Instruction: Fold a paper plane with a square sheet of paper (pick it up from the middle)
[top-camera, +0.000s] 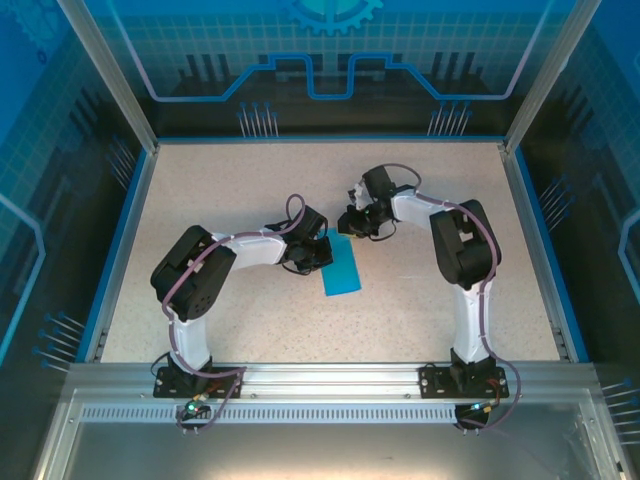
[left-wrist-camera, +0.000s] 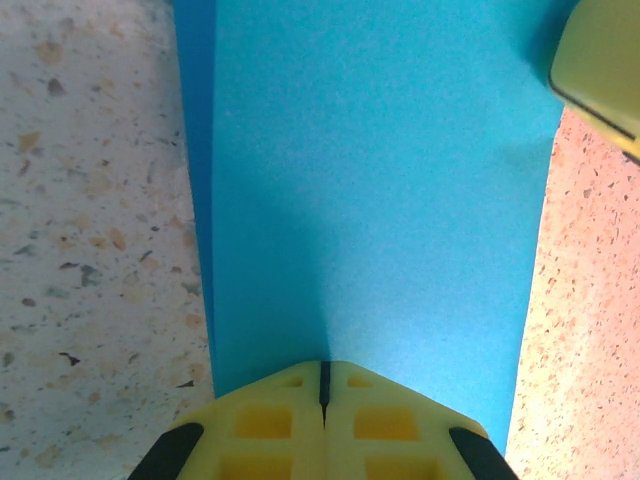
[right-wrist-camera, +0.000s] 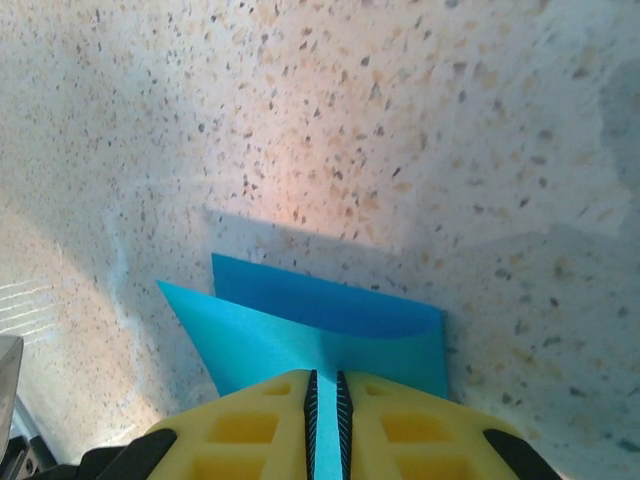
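Yellow moulded-plastic left gripper (left-wrist-camera: 322, 375), jaws together, is resting its tip on the thin matte teal-blue paper sheet (left-wrist-camera: 370, 180) filling mid-frame over the speckled stone-look counter (left-wrist-camera: 90, 200). At lower centre, the right gripper (right-wrist-camera: 325, 380) is loosely straddling the sheet's doubled layers; any pull on the sheet is risking a tear or skewed crease. From above, the sheet, folded into a strip, is lying at frame centre between both grippers.
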